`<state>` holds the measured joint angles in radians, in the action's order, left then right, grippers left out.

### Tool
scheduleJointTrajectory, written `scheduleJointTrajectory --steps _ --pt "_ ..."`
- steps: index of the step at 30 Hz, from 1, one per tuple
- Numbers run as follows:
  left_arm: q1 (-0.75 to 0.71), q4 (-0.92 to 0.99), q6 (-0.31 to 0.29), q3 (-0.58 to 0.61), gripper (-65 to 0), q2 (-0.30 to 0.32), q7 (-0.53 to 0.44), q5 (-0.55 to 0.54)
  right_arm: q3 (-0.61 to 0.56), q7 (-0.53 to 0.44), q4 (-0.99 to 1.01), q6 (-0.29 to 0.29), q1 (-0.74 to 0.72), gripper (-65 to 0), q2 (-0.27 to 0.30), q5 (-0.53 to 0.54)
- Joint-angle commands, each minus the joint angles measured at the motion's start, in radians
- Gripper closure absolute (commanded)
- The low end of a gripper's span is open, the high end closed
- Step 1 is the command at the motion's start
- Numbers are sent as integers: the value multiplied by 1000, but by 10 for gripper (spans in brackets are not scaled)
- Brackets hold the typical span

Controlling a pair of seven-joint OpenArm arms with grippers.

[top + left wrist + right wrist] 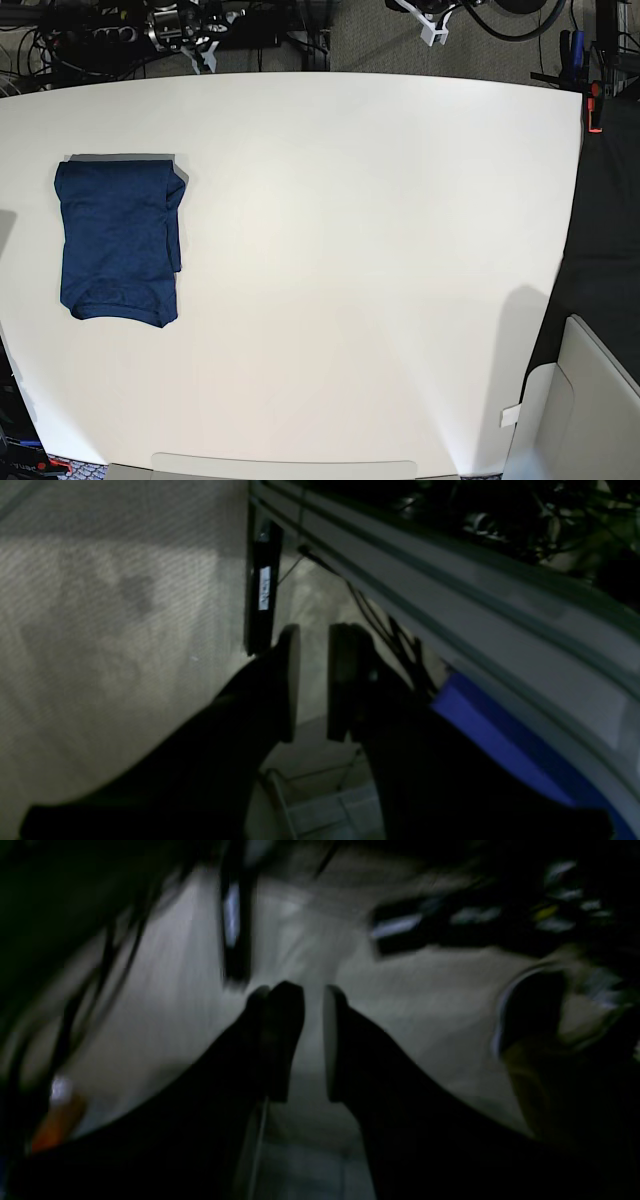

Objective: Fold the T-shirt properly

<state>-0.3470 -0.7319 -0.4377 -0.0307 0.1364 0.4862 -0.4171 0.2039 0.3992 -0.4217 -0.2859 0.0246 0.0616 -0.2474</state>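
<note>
1. The dark blue, softly heathered knit T-shirt (120, 240) lies folded into a compact upright rectangle on the wide white worktop (360, 250), near that surface's left edge in the base view and well apart from the right edge.
2. Its outline is neat on the left side; on the right a folded layer steps in slightly, and the lower hem curves a little.
3. The right pincer shows at the top edge of the base view; only the shirt sits on the white surface there.
4. The left wrist view shows the left pincer (314, 682) with its two dark fingers (287, 680) parted by a narrow gap, nothing between them.
5. That pincer hangs off the worktop, over a pale floor, beside a long grey metal rail (450, 595) that runs diagonally, with a strip of bright blue material (490, 730) below it.
6. The right wrist view is blurred and dim; the right pincer (314, 1040) likewise has a slim gap between its fingers (282, 1035) and holds nothing.
7. Behind it lie a pale floor and dark, smeared shapes too blurred to name.
</note>
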Motion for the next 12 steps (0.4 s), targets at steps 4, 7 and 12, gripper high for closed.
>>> scheduleJointTrajectory --steps 4,7,12 --pt "-7 10 -5 -7 -82 -33 -10 2 -11 -105 53 106 2 -100 -30 -10" --pt "-7 10 -5 -7 -82 -80 -48 2 -56 -131 94 179 5 -100 -69 -31" --pt "13 11 -5 2 -82 -125 -71 2 -60 -138 105 254 18 -101 -108 -28"
